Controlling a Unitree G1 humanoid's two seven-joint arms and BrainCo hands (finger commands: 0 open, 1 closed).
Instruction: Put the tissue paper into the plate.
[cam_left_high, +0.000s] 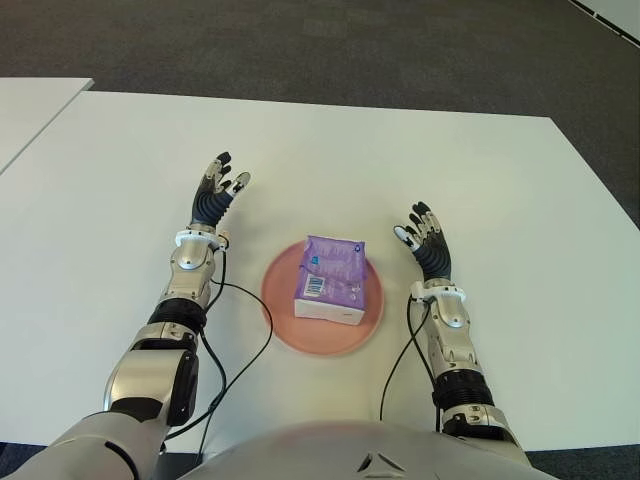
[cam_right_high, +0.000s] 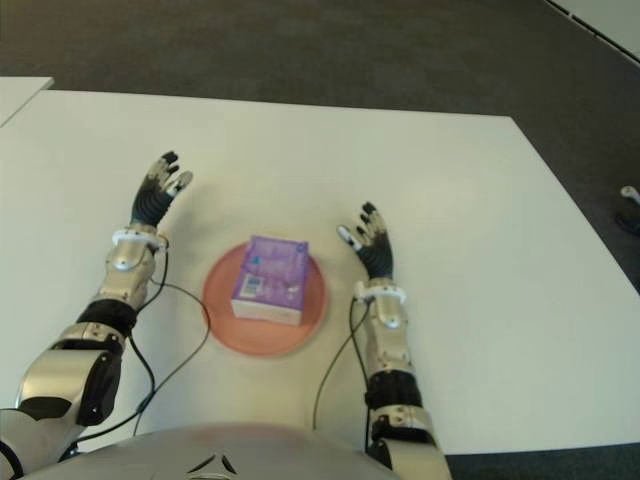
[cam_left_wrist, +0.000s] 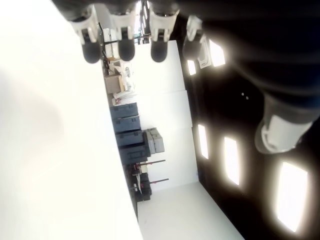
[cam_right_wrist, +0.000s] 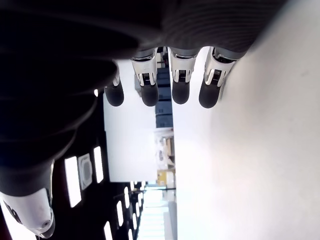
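Tissue paper covers the plate middle; left hand, right hand spread empty.

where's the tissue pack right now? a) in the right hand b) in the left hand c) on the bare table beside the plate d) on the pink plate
d, the tissue pack lies on the pink plate, with the left hand and right hand open and empty on either side.

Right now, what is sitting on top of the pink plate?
A purple tissue pack lies on the plate, covering its middle; only the rim shows around it. Both hands, left and right, are open beside it.
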